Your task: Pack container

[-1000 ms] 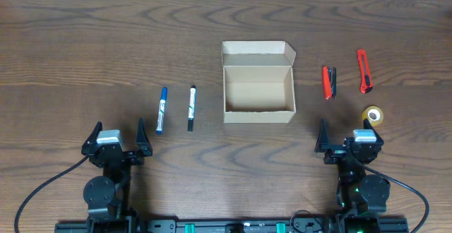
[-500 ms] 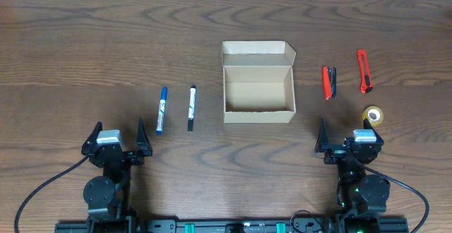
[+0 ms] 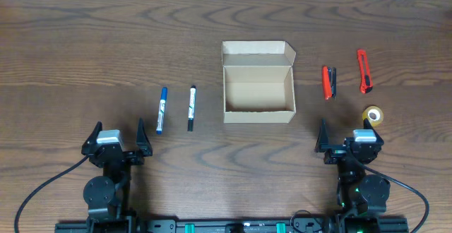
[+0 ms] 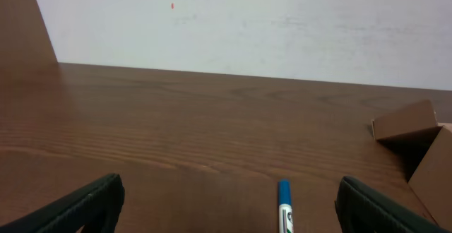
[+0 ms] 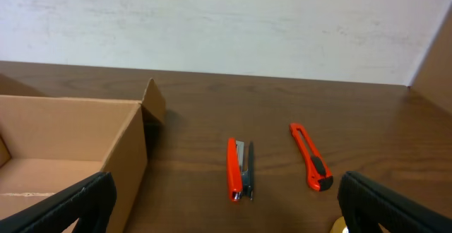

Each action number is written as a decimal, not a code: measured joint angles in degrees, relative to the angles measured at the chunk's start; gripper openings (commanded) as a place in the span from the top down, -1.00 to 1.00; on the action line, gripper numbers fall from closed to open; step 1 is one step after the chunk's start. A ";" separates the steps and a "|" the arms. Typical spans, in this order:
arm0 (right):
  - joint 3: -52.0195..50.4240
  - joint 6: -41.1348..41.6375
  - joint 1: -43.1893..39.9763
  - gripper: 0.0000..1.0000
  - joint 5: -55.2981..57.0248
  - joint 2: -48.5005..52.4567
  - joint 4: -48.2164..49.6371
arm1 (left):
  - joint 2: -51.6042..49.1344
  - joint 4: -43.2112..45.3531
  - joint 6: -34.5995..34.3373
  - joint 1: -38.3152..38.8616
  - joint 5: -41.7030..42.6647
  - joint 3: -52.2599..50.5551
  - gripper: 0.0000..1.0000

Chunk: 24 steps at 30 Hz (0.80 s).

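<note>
1. Sitting at the middle of the table (image 3: 85, 42), the container (image 3: 258, 85) is a small rectangular box of plain, unprinted tan-brown cardboard. Its hinged flap lid is folded back on the far side.
2. Its top is open, and inside only the bare cardboard floor and walls show.
3. Left of the container lie two slim, white-barrelled markers, near each other but apart. The blue marker (image 3: 161, 110) is farther out and the black marker (image 3: 191, 108) is closer to the box.
4. Right of the container lie a red and dark stapler-like tool (image 3: 329, 82) and, farther right, a red box cutter (image 3: 364, 71) with a black slider. A small yellowish roll of tape (image 3: 373, 115) sits nearer the right arm.
5. The table is dark brown with a pronounced wood grain.
6. The left gripper (image 3: 117, 130) and right gripper (image 3: 345, 128) sit at the near edge, well apart from the container. Both have their jaws spread wide and grasp nothing.
</note>
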State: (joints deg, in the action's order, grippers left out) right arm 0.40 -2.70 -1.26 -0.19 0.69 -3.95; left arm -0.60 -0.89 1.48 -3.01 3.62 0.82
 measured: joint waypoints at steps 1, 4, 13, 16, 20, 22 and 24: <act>0.00 0.00 0.00 -0.98 0.00 0.00 0.00 | 0.00 -0.02 0.00 0.00 0.00 0.00 -0.90; 0.00 0.00 0.00 -0.99 0.00 0.00 -0.02 | 0.00 0.00 0.00 0.00 0.00 0.00 -0.90; 0.00 0.52 0.00 -0.99 -0.02 0.00 0.00 | 0.00 0.00 0.00 0.00 0.00 0.00 -0.91; 0.00 0.79 0.00 -0.99 -0.02 0.00 0.00 | 0.00 0.00 0.00 0.00 0.00 0.00 -0.90; 0.11 0.83 0.00 -0.98 -0.94 0.00 -0.37 | 0.00 0.00 0.00 0.00 0.00 0.00 -0.90; 0.79 0.85 0.00 -0.99 -1.73 0.00 -1.75 | 0.00 0.00 0.00 0.00 0.00 0.00 -0.91; 2.45 0.85 0.00 -0.98 -1.95 0.04 -4.59 | 0.00 -0.02 0.00 0.00 -0.02 0.00 -0.90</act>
State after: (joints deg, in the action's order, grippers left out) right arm 2.85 -1.85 -1.26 -2.13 0.73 -8.54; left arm -0.60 -0.91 1.48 -3.01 3.60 0.82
